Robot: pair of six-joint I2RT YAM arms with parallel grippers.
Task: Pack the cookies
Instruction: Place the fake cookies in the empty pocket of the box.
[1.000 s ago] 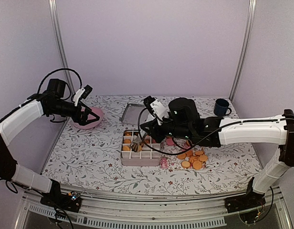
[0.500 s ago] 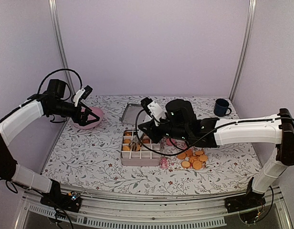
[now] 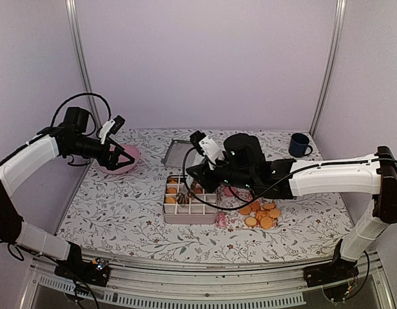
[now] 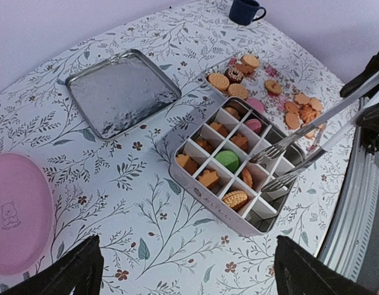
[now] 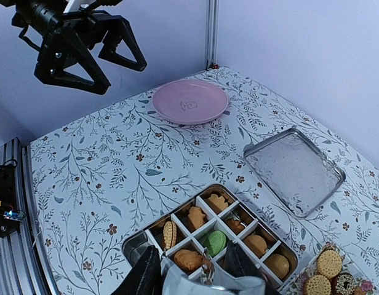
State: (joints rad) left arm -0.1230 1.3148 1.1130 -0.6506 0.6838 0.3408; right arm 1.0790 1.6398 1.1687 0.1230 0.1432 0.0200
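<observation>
Plate [image 4: 17,214], mug [image 4: 245,10], tray [image 4: 122,92] — one each

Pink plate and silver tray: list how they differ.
The pink plate is round; the silver tray is square with rounded corners. The plate is matte pink with a small print at its centre; the tray is shiny, dimpled metal. Both lie flat on the floral table with nothing on them.
</observation>
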